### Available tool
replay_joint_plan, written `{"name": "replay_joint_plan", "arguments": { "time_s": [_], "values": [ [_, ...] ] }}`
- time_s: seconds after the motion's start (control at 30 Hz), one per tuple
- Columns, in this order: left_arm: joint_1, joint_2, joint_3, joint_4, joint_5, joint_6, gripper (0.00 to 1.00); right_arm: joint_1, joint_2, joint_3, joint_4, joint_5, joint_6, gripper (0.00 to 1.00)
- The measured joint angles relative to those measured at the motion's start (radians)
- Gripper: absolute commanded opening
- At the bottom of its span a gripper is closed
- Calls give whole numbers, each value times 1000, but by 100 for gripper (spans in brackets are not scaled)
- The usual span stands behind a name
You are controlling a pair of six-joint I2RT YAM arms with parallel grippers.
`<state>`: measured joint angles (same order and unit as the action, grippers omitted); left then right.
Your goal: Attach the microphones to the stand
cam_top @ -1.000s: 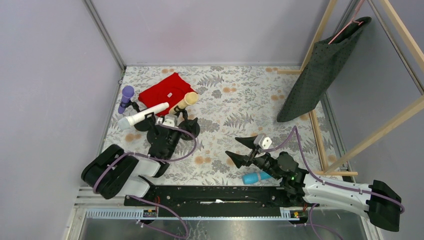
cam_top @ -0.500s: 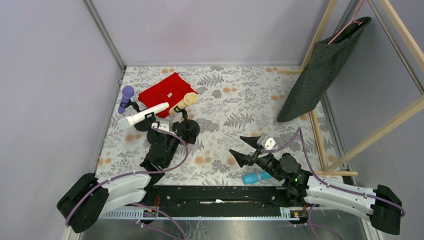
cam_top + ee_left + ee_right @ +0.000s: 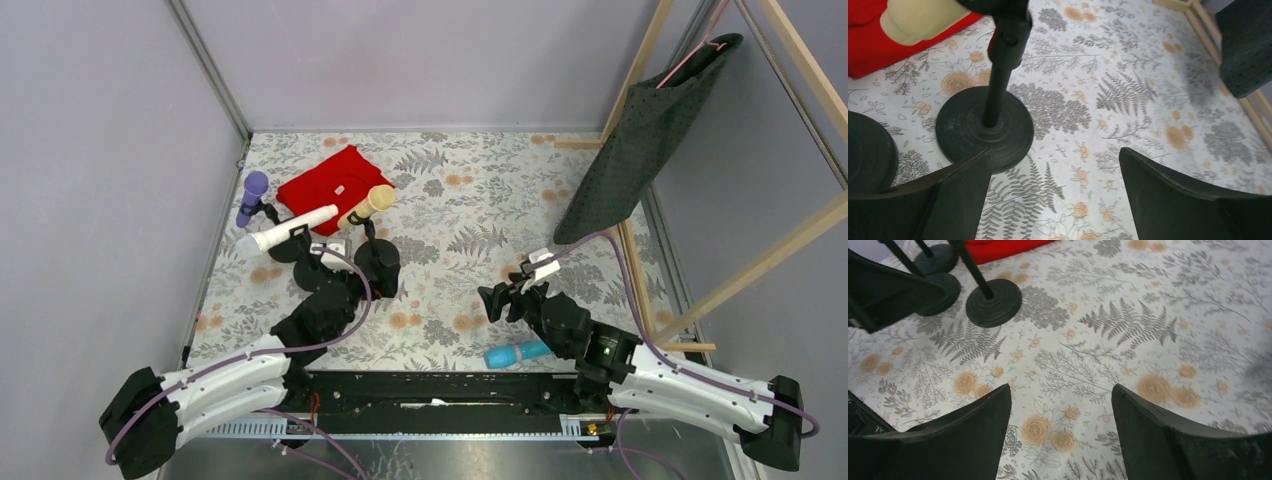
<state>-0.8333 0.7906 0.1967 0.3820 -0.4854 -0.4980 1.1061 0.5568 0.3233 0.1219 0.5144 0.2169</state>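
Since a second ago the left arm has been drawn back and lowered a little. Its end effector [image 3: 1054, 160], spread and empty, is held at a stand base [image 3: 984, 127] near the red cloth [image 3: 335, 178]. The right end effector [image 3: 1060, 392], also spread and empty, has been turned. The purple microphone [image 3: 250, 197], white microphone [image 3: 285, 230] and cream microphone [image 3: 367, 205] are held on stands just beside the cloth. The blue microphone [image 3: 517, 352] lies on the surface [image 3: 450, 190], well apart from it.

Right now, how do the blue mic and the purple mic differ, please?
The blue mic lies flat on the table; the purple mic sits raised on a stand, head tilted up. The blue mic is beside the right arm, the purple mic at the far left. Both are slim handheld mics.
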Motion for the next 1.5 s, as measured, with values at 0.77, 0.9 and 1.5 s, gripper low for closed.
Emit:
{"name": "replay_joint_plan", "arguments": {
  "time_s": [0.77, 0.9, 1.5],
  "values": [
    [-13, -238, 363, -669, 55, -83, 99, 0, -100, 207, -697, 139, 393, 100],
    [-13, -293, 372, -720, 43, -73, 99, 0, -176, 218, -700, 164, 373, 100],
    [-74, -487, 357, -870, -17, -132, 99, 0, -417, 188, -630, 256, 229, 100]
  ]
}}
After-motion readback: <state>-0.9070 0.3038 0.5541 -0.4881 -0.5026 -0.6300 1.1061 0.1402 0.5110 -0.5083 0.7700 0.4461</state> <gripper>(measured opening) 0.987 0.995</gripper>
